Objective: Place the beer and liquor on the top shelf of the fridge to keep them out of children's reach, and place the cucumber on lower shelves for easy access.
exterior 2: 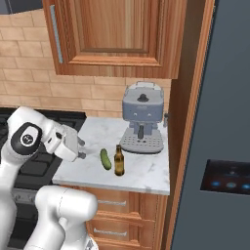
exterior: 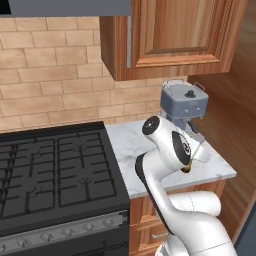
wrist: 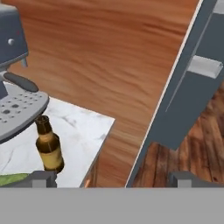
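The gripper (exterior 2: 82, 149) hangs low over the marble counter (exterior 2: 141, 171) with its fingers spread wide, grasping nothing. Just ahead of it lies the cucumber (exterior 2: 105, 158), and beyond that stands the beer (exterior 2: 118, 160), upright before the coffee machine (exterior 2: 141, 117). The fridge (exterior 2: 219, 146) looks closed. I'd square up on the bottle's body below the neck before closing.

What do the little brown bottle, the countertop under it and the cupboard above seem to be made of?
The beer looks like glossy brown glass: see-through amber body, slim neck, dark brown top, yellowish label. The countertop looks like polished marble or an imitation, white with faint grey veins. The upper cabinet looks like varnished wood, with warm reddish grain showing on its framed door.
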